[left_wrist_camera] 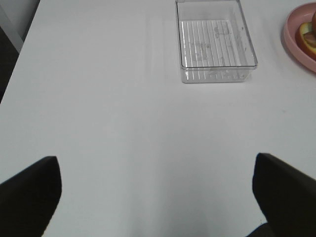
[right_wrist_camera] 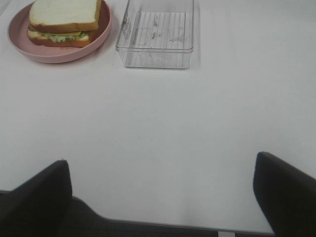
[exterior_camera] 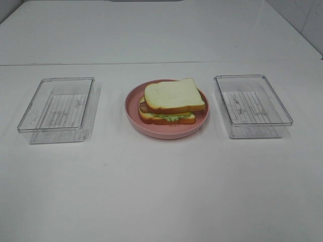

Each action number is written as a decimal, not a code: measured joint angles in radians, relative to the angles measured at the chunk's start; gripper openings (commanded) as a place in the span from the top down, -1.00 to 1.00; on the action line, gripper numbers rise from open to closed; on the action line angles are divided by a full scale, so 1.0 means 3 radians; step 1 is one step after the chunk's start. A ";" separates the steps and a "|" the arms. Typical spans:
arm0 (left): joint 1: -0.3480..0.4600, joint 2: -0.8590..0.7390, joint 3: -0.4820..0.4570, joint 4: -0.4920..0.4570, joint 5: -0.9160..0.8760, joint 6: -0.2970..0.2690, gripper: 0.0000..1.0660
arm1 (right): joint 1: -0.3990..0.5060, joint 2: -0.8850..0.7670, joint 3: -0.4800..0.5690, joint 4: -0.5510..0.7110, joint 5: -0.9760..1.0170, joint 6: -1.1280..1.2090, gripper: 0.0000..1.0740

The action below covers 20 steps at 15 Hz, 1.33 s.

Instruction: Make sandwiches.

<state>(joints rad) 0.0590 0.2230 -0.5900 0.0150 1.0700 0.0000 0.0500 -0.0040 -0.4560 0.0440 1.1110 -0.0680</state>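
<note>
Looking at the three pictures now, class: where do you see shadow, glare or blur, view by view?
Exterior high: even, soft light; faint shadows beside the clear trays and plate; slight sheen on the table. Left wrist: the pincer fingers are dark, blurred shapes. Right wrist: the sandwich is fairly sharp, the tray's shadow pale.

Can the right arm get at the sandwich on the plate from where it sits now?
Probably yes. The right gripper is open and holds nothing, and only bare table lies between it and the sandwich on the pink plate. The clear tray stands beside the plate, off that path.
</note>
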 measured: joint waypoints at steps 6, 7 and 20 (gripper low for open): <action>0.0000 -0.0760 0.0237 -0.0123 0.0030 0.0000 -0.87 | 0.0000 0.0000 0.0000 0.0013 0.0000 0.0000 -0.80; 0.0000 -0.0760 0.0237 -0.0133 0.0030 0.0000 -0.87 | 0.0000 0.0000 0.0000 0.0013 0.0000 0.0000 -0.80; -0.0183 -0.0760 0.0237 -0.0137 0.0030 0.0000 -0.87 | 0.0000 0.0000 0.0000 0.0027 0.0000 0.0000 -0.80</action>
<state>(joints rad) 0.0040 -0.0050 -0.5190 -0.0260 1.0790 0.0000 0.0500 -0.0040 -0.4560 0.0520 1.1110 -0.0680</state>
